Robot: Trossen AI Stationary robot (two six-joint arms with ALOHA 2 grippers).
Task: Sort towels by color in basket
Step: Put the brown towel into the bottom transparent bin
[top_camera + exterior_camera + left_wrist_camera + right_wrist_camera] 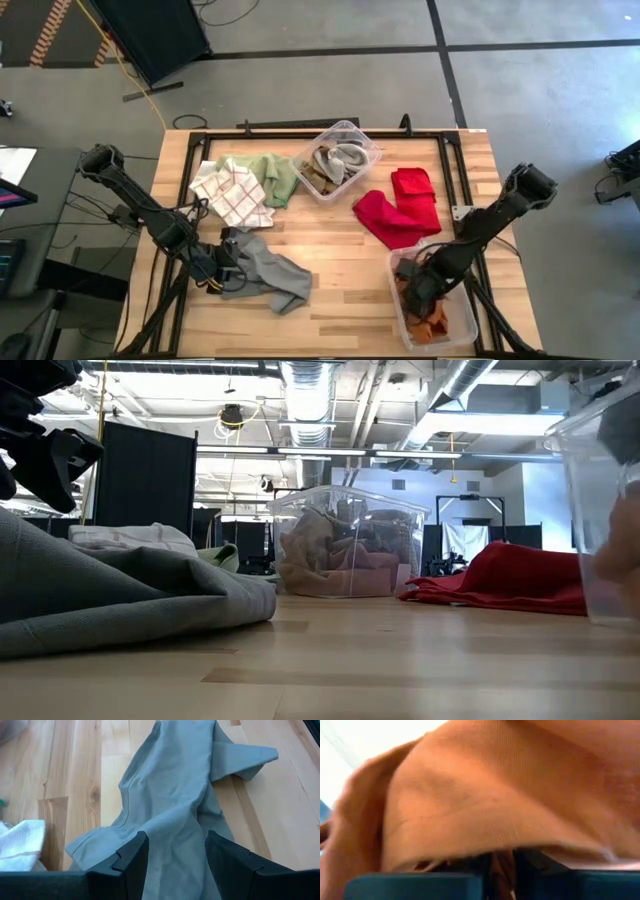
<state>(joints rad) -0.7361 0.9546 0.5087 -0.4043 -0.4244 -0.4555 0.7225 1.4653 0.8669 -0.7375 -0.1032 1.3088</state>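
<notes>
We see the left gripper [222, 268] low over the counter [340, 280] near its left edge, toward the front. Its fingers [131, 862] stand partly open above the grey towel [268, 270], with nothing between them. That grey towel lies crumpled and spread flat toward the middle of the front edge.

The right gripper [420, 290] is down inside the clear bin [462, 318] at the front right corner. In the right wrist view, rust orange cloth [510, 795] fills nearly everything just ahead of the fingers; we cannot tell how far they stand apart or whether they hold it. From above, rust orange towels [432, 330] lie in the bottom of this bin.

A second clear bin [370, 150] sits at the middle of the back edge, holding grey and tan towels [335, 162]. Just left of it lies a pale green towel [278, 175], and touching that, further toward the back left corner, a white-checked towel [232, 192], partly overlapping it. Two red towels [400, 208] lie between the two bins on the right half, one overlapping the other, the nearer one just beside the rim of the front right bin.

In the low view, the grey towel [120, 595] bulks large at the near side, the back bin [345, 540] stands in the middle and the red towels [500, 575] lie beside it.
</notes>
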